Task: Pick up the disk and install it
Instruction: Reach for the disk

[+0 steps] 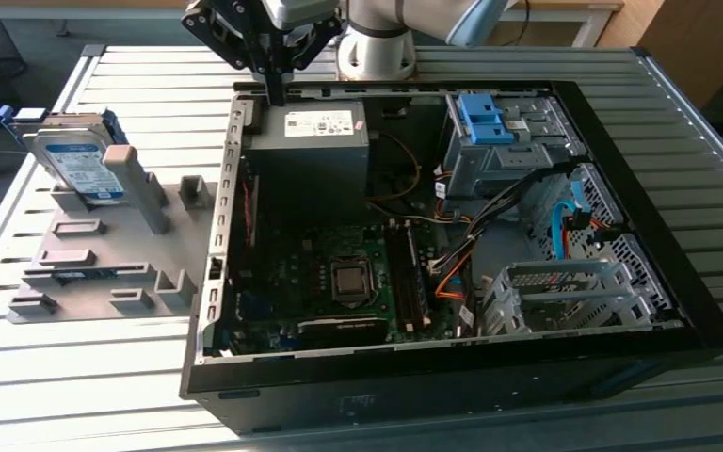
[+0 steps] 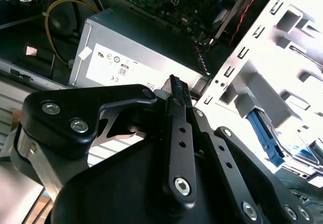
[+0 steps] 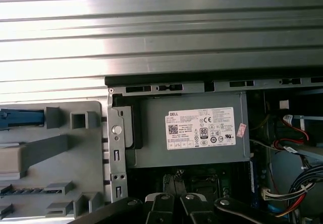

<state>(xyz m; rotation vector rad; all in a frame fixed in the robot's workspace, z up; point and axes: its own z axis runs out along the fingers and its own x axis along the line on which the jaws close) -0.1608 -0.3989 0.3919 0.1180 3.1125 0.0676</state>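
The disk (image 1: pixel 75 162) leans tilted in the grey holder (image 1: pixel 98 254) at the left of the exterior view, on the slatted surface (image 1: pixel 688 122). The pincer (image 1: pixel 275 94), fingers pressed together and holding nothing, hangs at the upper middle over the open computer case (image 1: pixel 462 386), just above the grey power supply (image 1: pixel 312 151).

Exterior view high, oblique over computer case (image 1: pixel 462 400); both wrist views close past hand (image 2: pixel 174 81), sharing power supply (image 3: pixel 151 143) (image 2: pixel 136 52).

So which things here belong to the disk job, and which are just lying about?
Job: the disk, leaning on the grey stand; the gripper, over an edge of the computer case.
Just there, inside the case: power supply box; bare blue bracket.
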